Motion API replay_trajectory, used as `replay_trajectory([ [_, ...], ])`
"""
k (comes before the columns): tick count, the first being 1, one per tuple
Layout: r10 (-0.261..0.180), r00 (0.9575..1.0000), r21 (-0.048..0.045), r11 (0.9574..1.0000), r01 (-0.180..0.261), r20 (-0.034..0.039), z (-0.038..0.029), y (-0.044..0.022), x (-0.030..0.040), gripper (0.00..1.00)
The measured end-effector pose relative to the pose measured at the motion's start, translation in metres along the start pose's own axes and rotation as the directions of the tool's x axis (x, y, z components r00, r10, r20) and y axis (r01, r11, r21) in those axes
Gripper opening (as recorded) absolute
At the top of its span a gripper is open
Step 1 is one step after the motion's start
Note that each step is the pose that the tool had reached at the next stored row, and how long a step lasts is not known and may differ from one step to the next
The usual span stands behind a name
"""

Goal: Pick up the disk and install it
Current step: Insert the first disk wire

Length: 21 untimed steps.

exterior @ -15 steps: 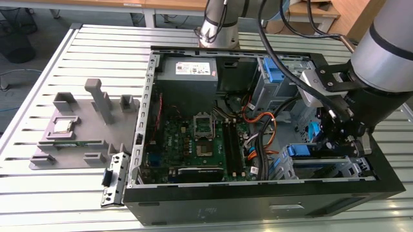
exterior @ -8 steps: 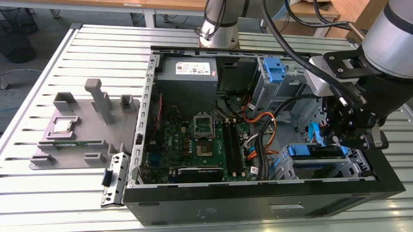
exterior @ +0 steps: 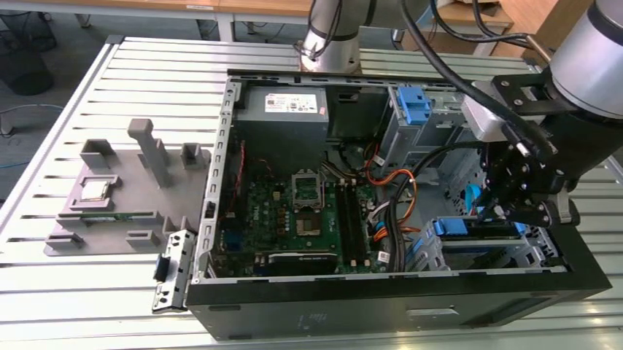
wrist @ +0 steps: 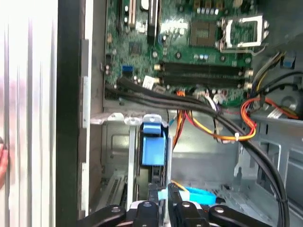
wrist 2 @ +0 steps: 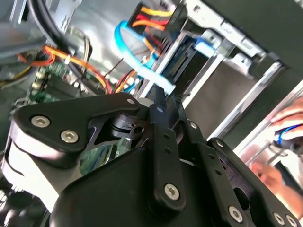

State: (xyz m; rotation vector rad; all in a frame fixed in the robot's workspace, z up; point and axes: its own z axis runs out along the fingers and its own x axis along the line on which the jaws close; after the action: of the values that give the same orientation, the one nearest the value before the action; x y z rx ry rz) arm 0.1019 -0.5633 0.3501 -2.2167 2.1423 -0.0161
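In the drive cage (exterior: 541, 252) at the 4 o'clock corner of the open computer case (exterior: 389, 300), as the exterior view shows it, the disk (exterior: 475, 232) stands on edge between the cage's metal walls. Its blue bracket end faces the motherboard (exterior: 292, 211), and its long axis runs roughly from 9 o'clock to 3 o'clock in that view, level with the table.

The gripper (exterior: 513, 219) hangs right over the 3 o'clock half of the disk's upper edge, pointing straight down and in touch with that edge or just above it. From the gripper, the disk's bracket end lies toward 9 o'clock. In the first wrist view the disk (wrist: 152, 144) appears end-on as a narrow upright slab with the blue bracket on its face, and the gripper's black linkages sit in line with it.

Whether the gripper is pinching the disk, pressed together on top of it or spread beside it cannot be told from these views.

Orange wires (wrist: 236, 135) pass close by the cage, and a blue flat cable reaches over its rail to the slot's end at the gripper's fingertips. Judged from how it lies, the disk is already in its bay, and how deep it sits is hidden by the cage wall.
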Motion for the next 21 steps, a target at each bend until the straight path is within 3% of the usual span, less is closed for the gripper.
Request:
replay_trajectory([
  [1,0.001,1.0000,-0.0180,0.9998,-0.001,0.0006,0.0001,-0.0004,0.0000,0.23],
  [2,0.001,1.0000,-0.0230,0.9997,-0.001,0.0009,0.0002,-0.0004,-0.0001,0.23],
  [9,0.001,1.0000,-0.0250,0.9997,-0.001,0.0024,-0.0007,-0.0015,0.0001,0.23],
  [15,0.001,1.0000,-0.0259,0.9997,-0.001,0.0090,-0.0128,-0.0030,-0.0004,0.23],
  [21,0.004,1.0000,-0.0263,0.9996,-0.004,0.0088,-0.0123,-0.0140,0.0000,0.23],
])
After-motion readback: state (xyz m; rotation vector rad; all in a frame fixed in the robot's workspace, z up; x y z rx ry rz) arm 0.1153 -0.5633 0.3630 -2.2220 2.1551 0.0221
